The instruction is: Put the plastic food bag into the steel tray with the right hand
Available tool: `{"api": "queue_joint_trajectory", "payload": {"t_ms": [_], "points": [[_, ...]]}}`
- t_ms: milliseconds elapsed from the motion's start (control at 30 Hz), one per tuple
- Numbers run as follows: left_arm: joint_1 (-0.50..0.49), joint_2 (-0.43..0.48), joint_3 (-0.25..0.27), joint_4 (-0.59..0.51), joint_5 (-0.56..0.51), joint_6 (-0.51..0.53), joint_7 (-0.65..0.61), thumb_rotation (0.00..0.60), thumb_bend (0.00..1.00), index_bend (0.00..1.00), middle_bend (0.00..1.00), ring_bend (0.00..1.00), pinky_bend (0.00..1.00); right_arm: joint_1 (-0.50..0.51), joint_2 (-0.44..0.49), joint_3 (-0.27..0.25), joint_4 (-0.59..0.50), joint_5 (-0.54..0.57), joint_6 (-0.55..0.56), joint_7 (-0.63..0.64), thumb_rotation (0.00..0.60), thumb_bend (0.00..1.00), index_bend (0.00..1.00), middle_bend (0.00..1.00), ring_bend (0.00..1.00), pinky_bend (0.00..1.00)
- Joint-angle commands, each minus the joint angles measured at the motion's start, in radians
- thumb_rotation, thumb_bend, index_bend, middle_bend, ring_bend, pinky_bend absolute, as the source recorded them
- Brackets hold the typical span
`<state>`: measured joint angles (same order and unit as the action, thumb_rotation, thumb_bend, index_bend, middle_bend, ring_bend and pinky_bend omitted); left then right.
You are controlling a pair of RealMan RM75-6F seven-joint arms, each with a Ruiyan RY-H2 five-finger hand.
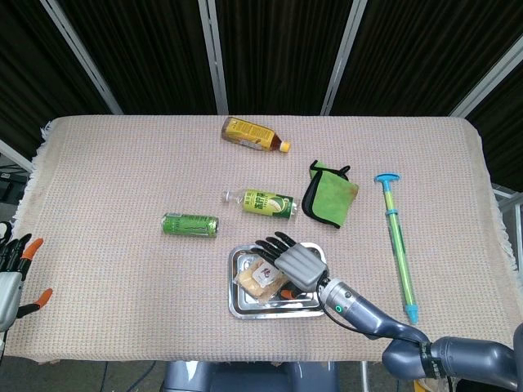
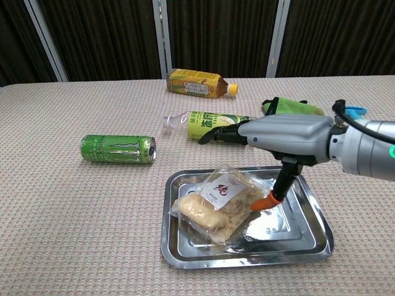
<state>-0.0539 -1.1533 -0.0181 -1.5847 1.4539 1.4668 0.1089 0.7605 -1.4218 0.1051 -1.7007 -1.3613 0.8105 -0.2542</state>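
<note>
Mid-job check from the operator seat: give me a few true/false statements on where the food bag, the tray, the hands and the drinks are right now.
1. The plastic food bag lies inside the steel tray. True.
2. The right hand is above the tray with its fingers spread. True.
3. The green can stands upright. False: it lies on its side, left of the tray.
4. The left hand holds a bottle. False: it holds nothing, at the table's left edge.
5. The green cloth covers the tray. False: it lies apart, behind the tray.
</note>
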Motion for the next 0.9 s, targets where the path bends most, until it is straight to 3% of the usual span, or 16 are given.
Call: {"api": "queue_joint_trajectory", "payload": {"t_ms": [33, 167, 300, 500, 900], "points": [[-0.001, -0.001, -0.001, 0.0, 0.002, 0.001, -0.001, 0.6, 0.24, 0.09, 0.0, 0.0, 0.0, -0.034, 0.058, -0.01, -0.053, -0.003, 0.055, -0.018, 0.6, 0.14, 0.0, 0.0, 0.0, 0.02], [-0.002, -0.004, -0.004, 0.002, 0.003, 0.003, -0.004, 0.6, 0.24, 0.09, 0.0, 0.0, 0.0, -0.1, 0.128, -0.024, -0.081, -0.035, 0.175, -0.033, 0.6, 0.14, 0.02, 0.0, 0.0, 0.03], [-0.005, -0.005, -0.005, 0.005, 0.007, 0.001, -0.007, 0.6, 0.24, 0.09, 0.0, 0.0, 0.0, -0.195, 0.175, -0.039, -0.058, -0.069, 0.337, -0.039, 0.6, 0.14, 0.11, 0.04, 0.0, 0.07], [-0.004, -0.01, -0.016, 0.011, 0.019, 0.029, -0.01, 0.6, 0.24, 0.08, 0.0, 0.0, 0.0, -0.332, 0.224, -0.067, -0.006, -0.068, 0.506, 0.058, 0.6, 0.14, 0.12, 0.05, 0.0, 0.07], [0.01, -0.003, -0.014, -0.002, 0.058, 0.079, -0.026, 0.6, 0.24, 0.08, 0.0, 0.0, 0.0, -0.553, 0.189, -0.132, 0.1, -0.127, 0.786, 0.067, 0.6, 0.14, 0.09, 0.01, 0.0, 0.01]]}}
